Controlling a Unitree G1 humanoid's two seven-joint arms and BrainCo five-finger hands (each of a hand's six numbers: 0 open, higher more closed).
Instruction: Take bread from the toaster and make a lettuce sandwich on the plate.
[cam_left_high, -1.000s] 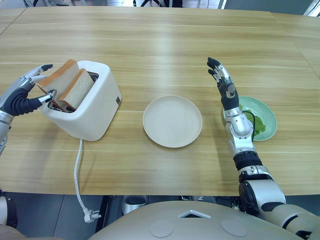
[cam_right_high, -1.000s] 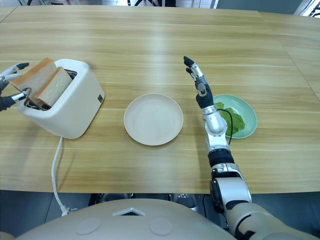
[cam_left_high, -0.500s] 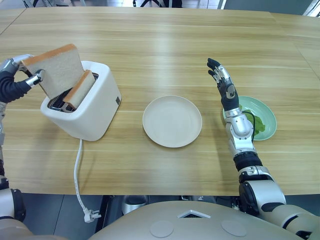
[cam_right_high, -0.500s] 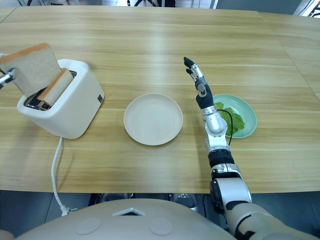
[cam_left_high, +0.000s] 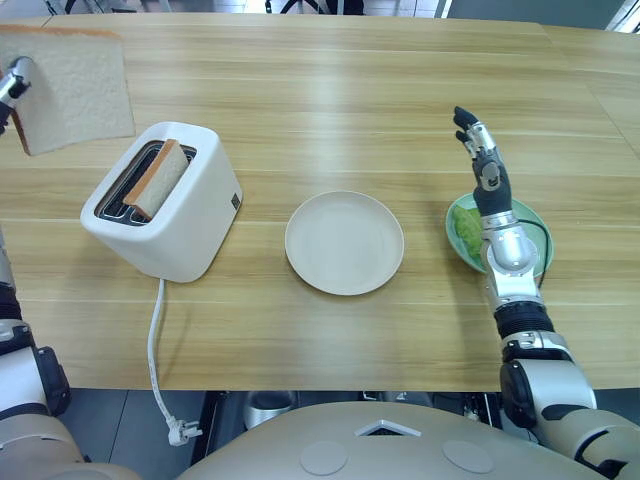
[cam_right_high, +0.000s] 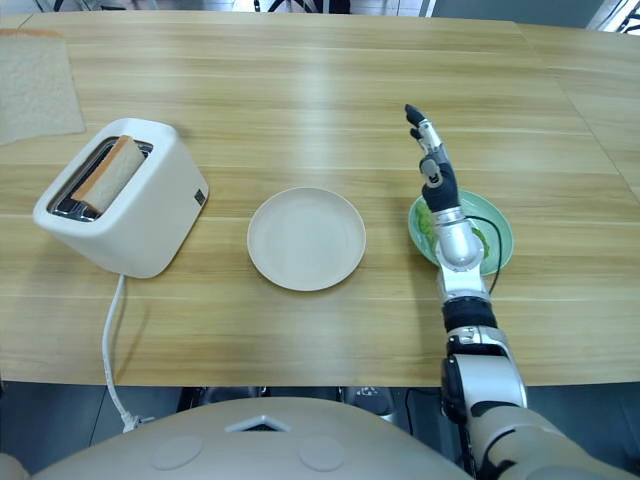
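Pinching a bread slice (cam_left_high: 75, 85), the left hand (cam_left_high: 11, 80) is edge-cropped; right hand (cam_left_high: 481, 162) spread flat.

The left hand (cam_left_high: 9, 82) is cut off at the frame's edge; a fingertip shows against the raised bread slice (cam_left_high: 72, 88). Below the right hand's (cam_left_high: 483, 165) straight fingers, its forearm hides much of the green bowl (cam_left_high: 545, 245) and lettuce (cam_left_high: 466, 228).

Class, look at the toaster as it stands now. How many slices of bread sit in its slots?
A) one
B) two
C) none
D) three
A: a single slice stands in the toaster, while the left hand holds the other slice up, clear of it.
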